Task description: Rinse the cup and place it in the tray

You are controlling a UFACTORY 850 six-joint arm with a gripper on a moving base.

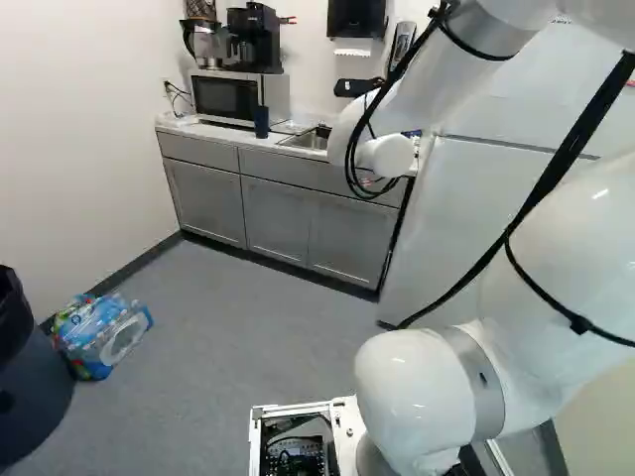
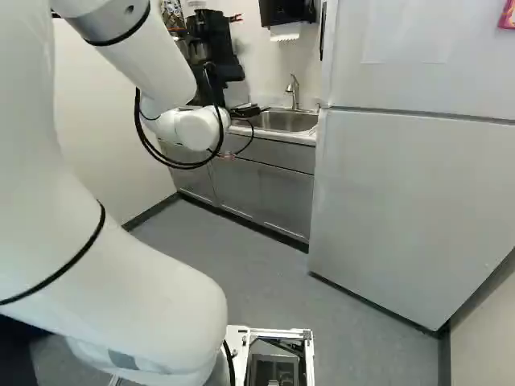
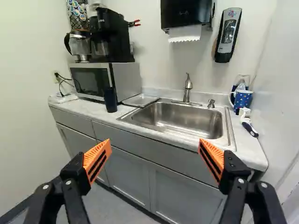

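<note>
The gripper (image 2: 228, 155) is mostly hidden by the arm's wrist and cables in the right base view. In the wrist view the gripper (image 3: 154, 151) stands open, its orange pads wide apart with nothing between them. Well ahead, a dark blue cup (image 3: 110, 100) stands upright on the counter, in front of the microwave; the left base view shows the same cup (image 1: 261, 122). A flat metal tray (image 3: 140, 100) lies between the microwave and the sink (image 3: 183, 120), with nothing seen on it. The faucet (image 3: 188, 88) rises behind the basin.
The counter (image 3: 88, 108) also holds a microwave (image 3: 93, 81) with a coffee maker on top, plus a spotted blue mug (image 3: 243, 99), a glass and a brush beyond the sink. A fridge (image 2: 402, 201) stands beside it. Bottle packs (image 1: 104, 332) and a bin (image 1: 30, 387) are on the floor.
</note>
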